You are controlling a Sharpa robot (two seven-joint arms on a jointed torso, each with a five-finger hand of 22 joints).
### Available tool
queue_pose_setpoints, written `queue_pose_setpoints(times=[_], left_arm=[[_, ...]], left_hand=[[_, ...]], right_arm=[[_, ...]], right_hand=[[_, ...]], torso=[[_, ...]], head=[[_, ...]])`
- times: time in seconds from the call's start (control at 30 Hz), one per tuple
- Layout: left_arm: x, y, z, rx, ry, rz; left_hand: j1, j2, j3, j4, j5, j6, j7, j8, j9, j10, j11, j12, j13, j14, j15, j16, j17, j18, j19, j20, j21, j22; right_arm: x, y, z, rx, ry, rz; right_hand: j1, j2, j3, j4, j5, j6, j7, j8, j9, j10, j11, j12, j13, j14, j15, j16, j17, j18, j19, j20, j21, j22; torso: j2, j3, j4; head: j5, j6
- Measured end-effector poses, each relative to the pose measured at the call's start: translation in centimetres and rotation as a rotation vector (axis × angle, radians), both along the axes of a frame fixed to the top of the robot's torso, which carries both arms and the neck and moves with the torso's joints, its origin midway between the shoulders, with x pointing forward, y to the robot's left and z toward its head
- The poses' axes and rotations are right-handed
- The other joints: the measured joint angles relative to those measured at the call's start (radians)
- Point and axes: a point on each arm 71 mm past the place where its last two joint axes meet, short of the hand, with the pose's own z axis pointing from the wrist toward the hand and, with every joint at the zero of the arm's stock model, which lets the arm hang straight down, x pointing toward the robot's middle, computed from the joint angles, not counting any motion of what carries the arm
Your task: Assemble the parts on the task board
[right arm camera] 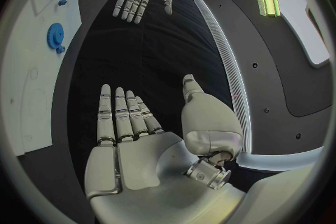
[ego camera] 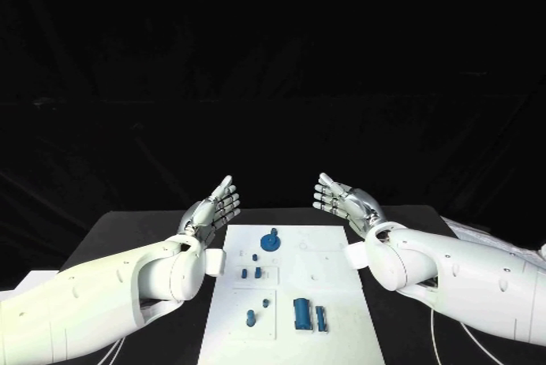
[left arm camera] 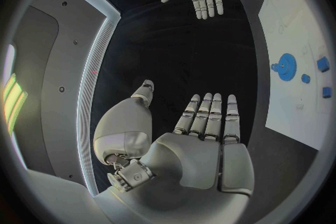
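While both arms hover above the black bench (ego camera: 136, 223), the left hand (ego camera: 211, 207) and the right hand (ego camera: 345, 199) are held open with fingers straight and close together, holding nothing, one on each side of the far end of the task board (ego camera: 330, 302). Palms face inward toward each other, both well above the board; likely a neutral pose that keeps the hands out of the head camera's line to the parts. The board lies lengthwise in the bench's middle, between the two forearms. On it: a blue gear (ego camera: 271, 241) stands near the far end with a small blue peg (ego camera: 274, 230) just beyond it; a pair of small blue blocks (ego camera: 252, 273) sit mid-board on the left side; nearer the robot, two small blue pegs (ego camera: 252, 318) stand left and two longer blue bars (ego camera: 308, 314) lie side by side toward the right. Whether any piece is seated in its socket or just lying loose, cannot tell. In the left wrist view the gear (left arm camera: 285, 65) and small blue pieces (left arm camera: 322, 64) show on the white plate, with the other hand across the gap. With the hands off everything, this fits either parts waiting to be assembled or hands pulled clear after placing; the frames don't settle which.
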Motion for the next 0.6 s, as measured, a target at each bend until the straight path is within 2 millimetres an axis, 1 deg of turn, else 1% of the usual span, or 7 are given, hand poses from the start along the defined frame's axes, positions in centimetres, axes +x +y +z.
queue_pose_setpoints(times=[0.1,0.17,0.23,0.3,0.4,0.47,0.6], left_arm=[[-0.4,-0.4,0.3,0.025,-0.013,0.022],[-0.7,-0.7,0.5,0.047,-0.025,0.042],[-0.8,-0.8,0.6,0.064,-0.035,0.059],[-1.0,-0.8,0.7,0.081,-0.046,0.076],[-1.0,-0.8,0.8,0.101,-0.057,0.095],[-1.0,-0.7,0.9,0.109,-0.062,0.104],[-1.0,-0.6,0.9,0.121,-0.07,0.115]], left_hand=[[-0.064,0.004,-0.016,0.0,-0.001,-0.045,-0.016,0.0,-0.001,-0.049,-0.023,0.0,-0.001,-0.045,-0.013,-0.016,-0.001,-0.002,-0.036,-0.014,0.0,-0.026],[-0.109,0.005,-0.028,-0.001,-0.001,-0.079,-0.025,0.0,-0.002,-0.084,-0.034,0.0,-0.001,-0.078,-0.02,-0.023,-0.002,-0.016,-0.062,-0.023,0.0,-0.044],[-0.148,0.007,-0.038,0.0,-0.001,-0.107,-0.032,0.0,-0.003,-0.115,-0.043,0.0,-0.001,-0.106,-0.025,-0.027,-0.002,-0.041,-0.084,-0.031,0.0,-0.06],[-0.191,0.008,-0.049,0.0,-0.001,-0.138,-0.036,0.0,-0.003,-0.149,-0.051,0.0,-0.002,-0.136,-0.029,-0.034,-0.002,-0.055,-0.108,-0.052,0.0,-0.077],[-0.241,0.009,-0.061,-0.001,-0.001,-0.174,-0.041,0.0,-0.004,-0.187,-0.056,0.0,-0.002,-0.172,-0.032,-0.034,-0.003,-0.078,-0.137,-0.08,0.0,-0.097],[-0.272,0.009,-0.069,-0.002,-0.001,-0.197,-0.043,0.0,-0.004,-0.211,-0.059,0.0,-0.002,-0.194,-0.034,-0.035,-0.003,-0.078,-0.153,-0.096,0.0,-0.11],[-0.326,0.01,-0.111,-0.001,-0.001,-0.236,-0.046,0.0,-0.004,-0.253,-0.062,0.0,-0.002,-0.233,-0.036,-0.039,-0.003,-0.09,-0.182,-0.113,0.0,-0.132]], right_arm=[[-0.8,0.3,0.1,0.022,0.0,-0.04],[-1.4,0.4,0.1,0.034,0.0,-0.077],[-1.7,0.4,0.2,0.041,0.0,-0.107],[-2.0,0.4,0.2,0.046,-0.001,-0.137],[-2.2,0.3,0.2,0.047,-0.001,-0.172],[-2.2,0.2,0.3,0.046,-0.003,-0.188],[-2.2,0.0,0.3,0.046,-0.005,-0.21]], right_hand=[[-0.07,0.0,-0.002,-0.002,-0.02,-0.045,-0.027,0.0,-0.009,-0.053,-0.011,0.0,-0.012,-0.054,-0.003,0.0,-0.015,-0.015,-0.049,-0.028,-0.014,-0.016],[-0.118,0.0,-0.002,-0.002,-0.031,-0.077,-0.043,0.0,-0.015,-0.09,-0.015,0.0,-0.018,-0.093,-0.004,0.0,-0.038,-0.046,-0.083,-0.047,-0.023,-0.027],[-0.161,-0.001,-0.002,-0.002,-0.038,-0.105,-0.053,0.0,-0.019,-0.121,-0.019,0.0,-0.022,-0.126,-0.005,0.0,-0.056,-0.053,-0.114,-0.058,-0.031,-0.037],[-0.206,-0.001,-0.002,-0.002,-0.042,-0.134,-0.063,0.0,-0.021,-0.155,-0.021,0.0,-0.025,-0.161,-0.006,0.0,-0.071,-0.076,-0.145,-0.069,-0.052,-0.048],[-0.26,-0.001,-0.003,-0.003,-0.044,-0.169,-0.07,0.0,-0.023,-0.195,-0.024,0.0,-0.028,-0.203,-0.007,-0.004,-0.084,-0.076,-0.183,-0.078,-0.081,-0.062],[-0.293,-0.001,-0.004,-0.004,-0.048,-0.192,-0.073,0.0,-0.024,-0.22,-0.025,0.0,-0.029,-0.23,-0.008,-0.004,-0.09,-0.091,-0.207,-0.082,-0.096,-0.085],[-0.35,-0.001,-0.004,-0.004,-0.048,-0.229,-0.078,0.0,-0.025,-0.262,-0.026,0.0,-0.03,-0.276,-0.007,-0.004,-0.097,-0.091,-0.247,-0.087,-0.111,-0.118]], torso=[[0.001,-0.0001,0.0049],[0.001,0.0,0.0077],[0.001,0.0,0.009],[0.001,0.0,0.0102],[0.002,0.0001,0.0109],[0.002,0.0,0.011],[0.002,0.0,0.0112]], head=[[-0.002,0.003],[-0.003,0.003],[-0.003,0.004],[-0.003,0.004],[-0.003,0.004],[-0.003,0.004],[-0.003,0.004]])
